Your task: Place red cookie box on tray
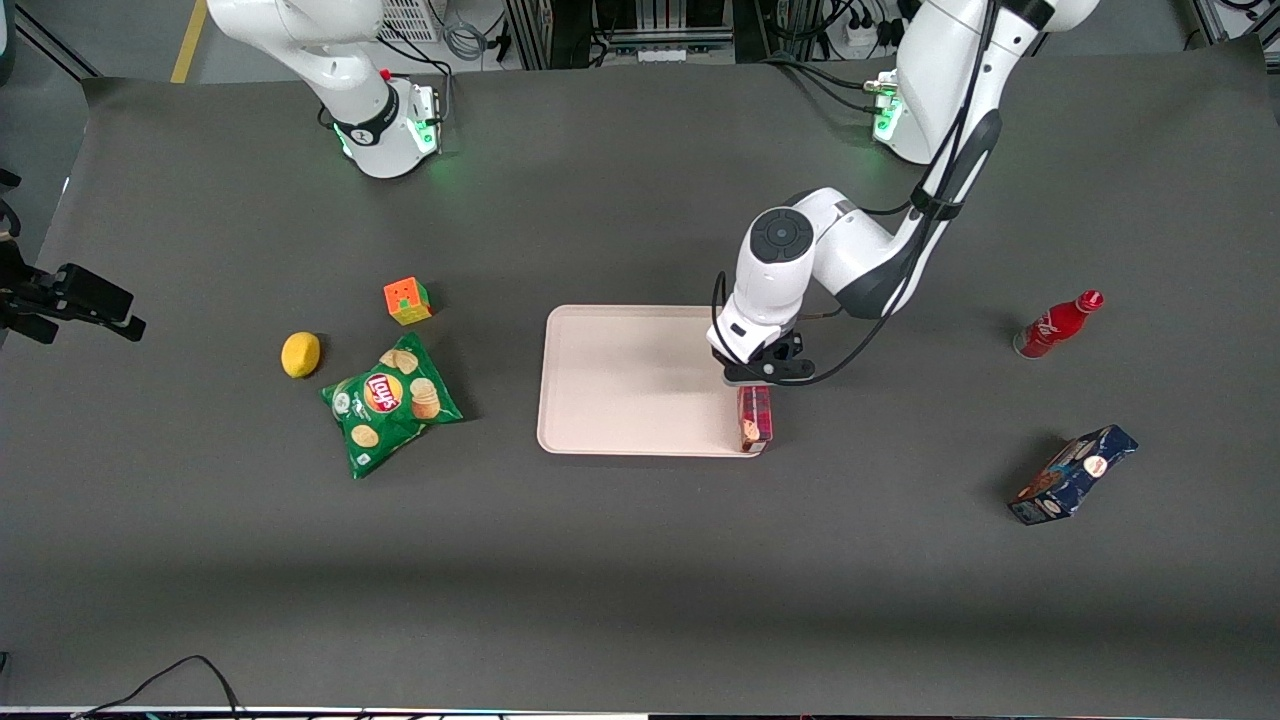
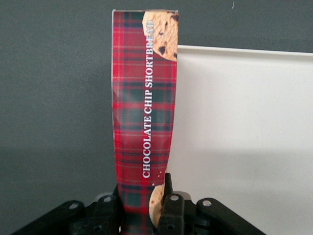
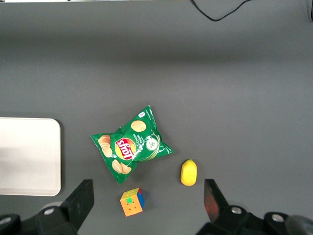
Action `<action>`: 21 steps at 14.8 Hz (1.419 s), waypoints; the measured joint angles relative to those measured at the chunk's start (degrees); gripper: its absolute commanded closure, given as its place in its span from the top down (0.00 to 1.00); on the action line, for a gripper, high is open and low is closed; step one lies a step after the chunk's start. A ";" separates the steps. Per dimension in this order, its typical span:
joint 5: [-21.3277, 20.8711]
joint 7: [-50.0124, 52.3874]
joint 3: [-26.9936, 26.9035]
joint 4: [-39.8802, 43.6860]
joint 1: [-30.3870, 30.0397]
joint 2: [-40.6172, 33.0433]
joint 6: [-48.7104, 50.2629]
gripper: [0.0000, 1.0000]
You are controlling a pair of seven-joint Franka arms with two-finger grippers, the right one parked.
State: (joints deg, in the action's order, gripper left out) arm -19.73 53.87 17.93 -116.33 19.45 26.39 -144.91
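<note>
The red cookie box [image 1: 755, 417] [image 2: 145, 112], a slim red tartan carton printed with cookies, hangs over the working arm's edge of the tray [image 1: 630, 385] [image 2: 244, 122], near the corner closest to the front camera. My gripper [image 1: 762, 378] [image 2: 142, 208] is shut on the box's end, one finger [image 2: 167, 193] pressed on each long side. The box juts out lengthwise from the fingers. Whether it rests on the tray's rim or hangs above it I cannot tell. Most of the tray is bare.
Toward the working arm's end of the table lie a red soda bottle [image 1: 1057, 325] and a dark blue box [image 1: 1072, 476]. Toward the parked arm's end are a green chip bag [image 1: 390, 402], a lemon [image 1: 300, 354] and a colour cube [image 1: 407, 300].
</note>
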 measured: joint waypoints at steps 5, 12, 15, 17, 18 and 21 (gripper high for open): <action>-0.68 0.00 -0.56 0.96 0.26 0.61 -0.05 1.00; -1.34 0.02 -1.49 3.67 0.26 0.36 0.92 1.00; 0.64 -0.30 -1.79 7.29 -0.30 -2.62 7.31 1.00; 8.01 -6.69 -2.17 9.31 -1.64 -6.42 12.17 1.00; 12.70 -11.87 -2.71 10.15 -2.72 -8.62 15.06 1.00; 22.16 -24.89 -6.33 13.05 -7.03 -15.37 26.07 1.00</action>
State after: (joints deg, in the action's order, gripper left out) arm 2.43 28.98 11.61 -103.27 12.42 11.02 -118.84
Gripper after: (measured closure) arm 0.000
